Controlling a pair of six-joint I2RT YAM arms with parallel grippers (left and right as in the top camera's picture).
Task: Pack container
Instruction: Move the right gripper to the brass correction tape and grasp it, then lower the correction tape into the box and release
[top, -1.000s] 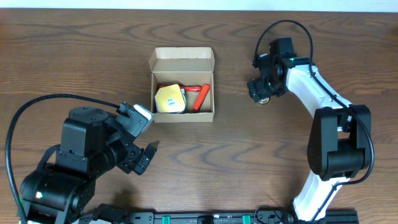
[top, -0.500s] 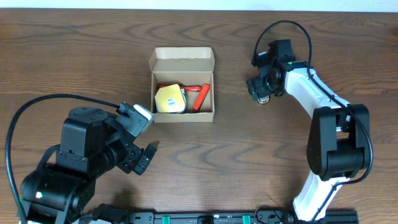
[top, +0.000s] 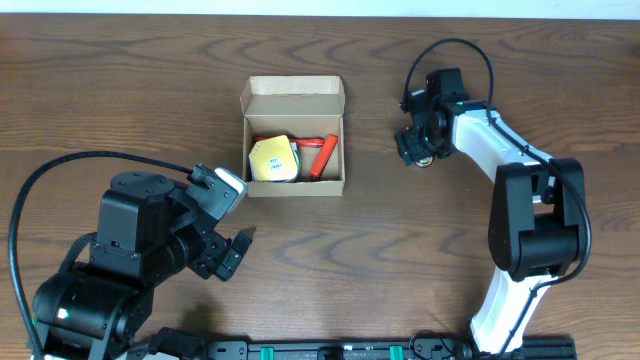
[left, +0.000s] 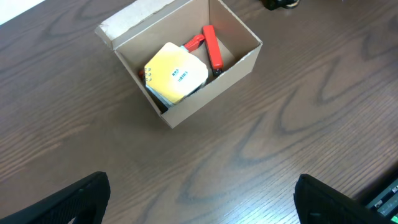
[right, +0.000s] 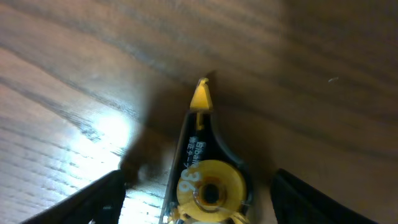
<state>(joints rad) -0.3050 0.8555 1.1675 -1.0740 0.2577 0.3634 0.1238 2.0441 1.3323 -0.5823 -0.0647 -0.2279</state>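
Note:
The container (top: 294, 187) is an open brown cardboard box, its flap lid folded back; it also shows in the left wrist view (left: 205, 99). Inside lie a yellow tape dispenser (top: 272, 160) (left: 176, 76) and a red cutter (top: 325, 152) (left: 211, 46). My right gripper (top: 418, 150) is open, low over the table right of the box. Its fingers (right: 208, 196) straddle a black and yellow correction tape dispenser (right: 208, 168) without touching it. My left gripper (top: 235, 250) (left: 202, 199) is open and empty, raised in front of the box.
The brown wooden table (top: 400, 260) surrounds the box. The right arm's white links (top: 510, 150) run back along the right side. The left arm's black body (top: 130, 250) and cable fill the front left corner.
My right gripper has come down slightly over the correction tape dispenser. The left arm and the box have not moved.

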